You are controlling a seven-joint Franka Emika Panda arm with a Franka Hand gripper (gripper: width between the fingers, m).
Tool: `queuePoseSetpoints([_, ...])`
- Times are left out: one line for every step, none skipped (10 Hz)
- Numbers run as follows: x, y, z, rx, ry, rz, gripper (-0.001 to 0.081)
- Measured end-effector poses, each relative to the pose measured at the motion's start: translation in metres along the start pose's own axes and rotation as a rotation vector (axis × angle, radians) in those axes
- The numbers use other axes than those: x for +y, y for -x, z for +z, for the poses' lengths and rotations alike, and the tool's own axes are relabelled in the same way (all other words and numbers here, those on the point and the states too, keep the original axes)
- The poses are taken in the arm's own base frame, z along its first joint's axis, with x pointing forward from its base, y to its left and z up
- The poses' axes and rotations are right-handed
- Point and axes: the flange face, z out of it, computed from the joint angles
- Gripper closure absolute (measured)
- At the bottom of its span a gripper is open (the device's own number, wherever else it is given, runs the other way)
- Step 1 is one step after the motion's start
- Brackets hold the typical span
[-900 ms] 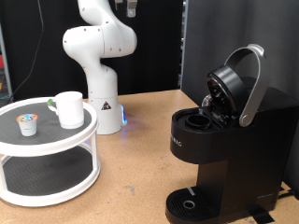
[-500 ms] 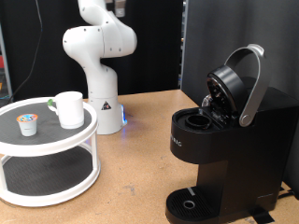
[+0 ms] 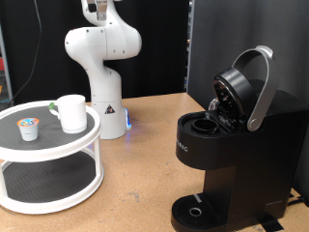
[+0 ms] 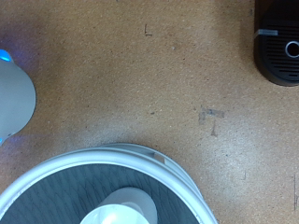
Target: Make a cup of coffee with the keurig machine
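Observation:
The white cup (image 3: 70, 112) stands on the top tier of a round white stand (image 3: 58, 143) at the exterior view's left. A small pod with a colourful lid (image 3: 30, 129) sits beside it. The black keurig machine (image 3: 237, 155) stands at the exterior view's right with its silver-handled lid (image 3: 253, 87) raised and its pod chamber (image 3: 205, 124) open. The gripper shows at the exterior view's top edge but not in the wrist view. The wrist view looks down from high up on the stand's rim (image 4: 112, 154), the top of the cup (image 4: 120, 207) and the machine's drip base (image 4: 280, 42).
The white arm's base (image 3: 104, 68) stands behind the stand, with a blue light at its foot (image 3: 128, 122); it also shows in the wrist view (image 4: 11, 98). Brown tabletop (image 3: 145, 164) lies between the stand and the machine. A black curtain hangs behind.
The dark part at the arm's upper end has swung towards the exterior view's left. The cup, pod and machine have not moved.

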Motion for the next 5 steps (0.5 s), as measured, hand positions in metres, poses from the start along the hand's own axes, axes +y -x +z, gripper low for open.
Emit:
queuePoseSetpoints([0.004,0.005,0.005,-0.011,0.003,-0.017,0.0001])
queuePoseSetpoints([0.012,0.017,0.011,-0.030,0.002,-0.030,0.0001])
queuePoseSetpoints([0.022,0.031,0.016,-0.055,0.000,-0.036,0.0001])
queuePoseSetpoints([0.031,0.044,0.021,-0.077,-0.001,-0.038,0.0001])
queuePoseSetpoints([0.041,0.056,0.024,-0.080,0.004,-0.039,0.0001])
